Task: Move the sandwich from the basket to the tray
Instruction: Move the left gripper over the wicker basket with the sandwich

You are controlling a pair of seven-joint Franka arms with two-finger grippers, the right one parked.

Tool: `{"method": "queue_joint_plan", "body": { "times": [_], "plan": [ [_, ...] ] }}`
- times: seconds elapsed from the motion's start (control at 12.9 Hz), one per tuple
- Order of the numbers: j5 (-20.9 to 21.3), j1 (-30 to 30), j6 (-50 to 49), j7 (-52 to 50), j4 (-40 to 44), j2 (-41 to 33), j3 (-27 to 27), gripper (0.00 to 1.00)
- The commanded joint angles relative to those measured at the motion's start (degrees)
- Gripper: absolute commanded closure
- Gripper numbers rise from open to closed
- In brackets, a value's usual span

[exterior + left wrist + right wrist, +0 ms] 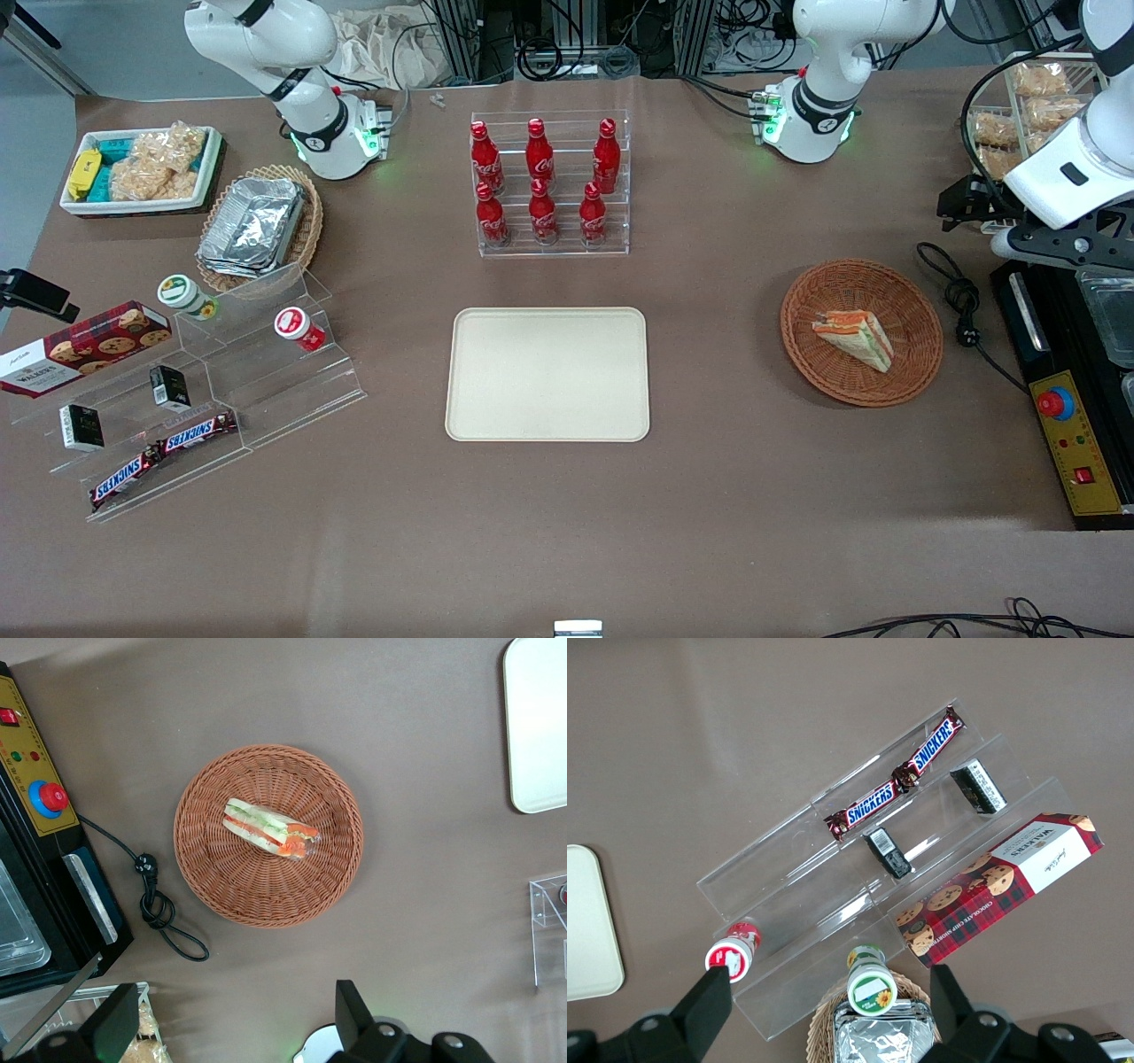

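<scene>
One sandwich point(853, 338) is lying on its side in the middle of the basket point(912, 377), a single wedge with its orange, green and pale layers showing along the cut edge. In the left wrist view the sandwich point(268, 827) is lying slantwise across the basket point(213, 868), its long axis running from the white bread end to the orange-tipped end, with woven floor showing all around it. The gripper point(235, 1019) is hovering well above the table, apart from the basket rim rather than over its centre, with the two dark fingers point(113, 1024) spread wide and nothing between them. The coming move likely turns on this offset: the sandwich is sitting out ahead of the open fingers, so the left arm would need to carry the gripper over the basket's middle and probably turn it until the fingers straddle the wedge across its narrow width. The tray point(547, 374) is lying flat and bare beside the basket, toward the parked arm's end of the table.
</scene>
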Motion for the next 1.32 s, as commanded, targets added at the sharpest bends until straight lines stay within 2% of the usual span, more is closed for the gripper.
{"method": "queue_joint_plan", "body": {
  "times": [0.0,0.31,0.54,0.7,0.78,1.09,1.24],
  "plan": [
    [-0.07,0.31,-0.75,0.29,0.91,0.22,0.03,0.00],
    [0.01,-0.04,-0.84,-2.94,1.79,1.27,-0.15,0.00],
    [-0.43,-0.39,0.03,-23.11,0.04,1.62,-0.50,0.00],
    [-3.75,-0.05,1.53,-34.03,-1.54,1.54,-0.15,0.00],
    [-3.86,-0.04,3.54,-40.52,-3.20,1.36,-0.15,0.00],
    [-2.28,-0.22,17.93,-67.32,-13.74,1.36,-0.15,0.00],
    [-0.70,-0.22,24.53,-77.01,-18.75,1.62,-0.15,0.00]
  ]
}}
